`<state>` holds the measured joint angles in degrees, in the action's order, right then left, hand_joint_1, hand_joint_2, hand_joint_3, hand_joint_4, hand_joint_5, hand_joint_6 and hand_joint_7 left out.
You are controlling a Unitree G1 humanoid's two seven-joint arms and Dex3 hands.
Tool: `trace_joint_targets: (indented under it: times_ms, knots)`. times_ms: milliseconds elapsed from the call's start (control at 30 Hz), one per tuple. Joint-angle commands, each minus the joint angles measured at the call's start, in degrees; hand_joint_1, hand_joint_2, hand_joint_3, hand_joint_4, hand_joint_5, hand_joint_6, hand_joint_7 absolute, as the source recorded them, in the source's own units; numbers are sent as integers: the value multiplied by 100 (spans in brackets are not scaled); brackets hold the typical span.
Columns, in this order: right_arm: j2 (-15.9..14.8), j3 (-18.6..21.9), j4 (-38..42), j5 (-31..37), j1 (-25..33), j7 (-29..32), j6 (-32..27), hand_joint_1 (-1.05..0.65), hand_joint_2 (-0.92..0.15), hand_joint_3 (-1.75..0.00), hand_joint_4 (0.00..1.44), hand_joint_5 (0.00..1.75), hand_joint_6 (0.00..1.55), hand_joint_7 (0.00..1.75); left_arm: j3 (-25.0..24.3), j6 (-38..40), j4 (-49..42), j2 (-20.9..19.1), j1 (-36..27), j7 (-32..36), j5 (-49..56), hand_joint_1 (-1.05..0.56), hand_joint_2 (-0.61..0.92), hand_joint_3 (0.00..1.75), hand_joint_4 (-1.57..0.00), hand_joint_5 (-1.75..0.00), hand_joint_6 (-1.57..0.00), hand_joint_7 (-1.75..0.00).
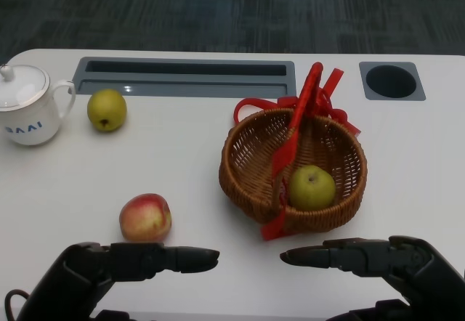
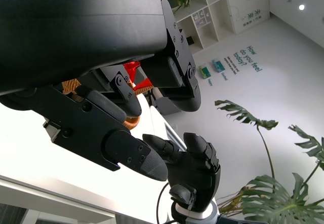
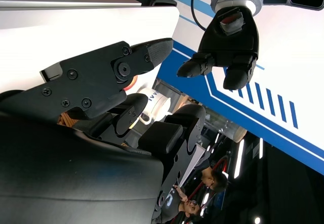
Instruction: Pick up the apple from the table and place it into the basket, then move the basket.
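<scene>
White table (image 1: 182,161) carries the red apple (image 1: 145,217) near its front edge, left of the basket (image 1: 251,179), which already holds a green fruit (image 1: 312,187). Both my left hand (image 1: 109,266) and right hand (image 1: 378,259) hover empty, fingers extended and apart. Risk: a glancing left-hand approach could roll the apple off the front edge.

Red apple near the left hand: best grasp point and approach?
Grip the red apple around its widest middle, coming from above with the left hand, which sits just in front of it. It's round, rests free on the table, and nothing crowds its sides; the basket stands apart to its right. Fingers on opposite sides, probably left and right, should hold it.
</scene>
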<state>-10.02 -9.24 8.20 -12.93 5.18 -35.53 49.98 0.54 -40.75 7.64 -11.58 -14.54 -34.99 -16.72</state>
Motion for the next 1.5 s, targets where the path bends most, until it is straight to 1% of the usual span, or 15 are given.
trace_joint_targets:
  times_ms: [33,600,800,900,1000,1100,1167,1233,1367,1500]
  knots:
    - [-80,34,17,-92,-14,7,43,-34,-78,0,78,0,72,0,-48,-5,25,-55,-36,118,4,-37,72,0,-95,-2,-87,-1]
    - [-89,8,9,-173,-36,-25,24,-33,-78,0,79,0,72,0,-61,19,50,-78,-21,111,-17,-38,72,0,-95,-1,-88,-1]
    - [-93,16,3,-138,-45,-11,23,-34,-78,0,79,0,73,0,-110,-11,117,-120,-42,146,62,-43,73,0,-92,0,-85,0]
    - [-108,16,-3,-154,-53,-20,-20,-34,-78,0,79,0,73,0,-186,-109,152,-108,-19,268,264,-48,73,0,-88,0,-81,0]
    - [-118,8,9,-196,-74,-54,-26,-34,-78,0,79,0,72,0,-316,-302,224,-102,6,459,617,-56,72,0,-78,0,-73,0]
    - [-124,11,2,-187,-69,-56,-52,-34,-78,0,79,0,72,0,-532,-500,291,-188,22,664,1140,-67,70,0,-59,0,-56,0]
    - [-123,12,-3,-168,-67,-48,-59,-34,-78,0,79,0,73,0,-678,-497,352,-280,29,789,1431,-74,69,0,-47,0,-45,0]
    - [-115,8,-6,-169,-67,-49,-56,-35,-78,0,79,0,73,0,-780,-494,333,-360,98,904,1622,-77,68,0,-38,0,-37,0]
    - [-105,-7,-23,-193,-59,-58,-61,-34,-78,0,78,0,73,0,-924,-596,34,-519,420,1139,2000,-81,68,1,-32,0,-31,0]
    - [-104,-11,-9,-196,-50,-60,-40,-34,-78,0,79,0,73,0,-1065,-587,-314,-607,752,1500,2487,-87,69,1,-33,-1,-29,0]
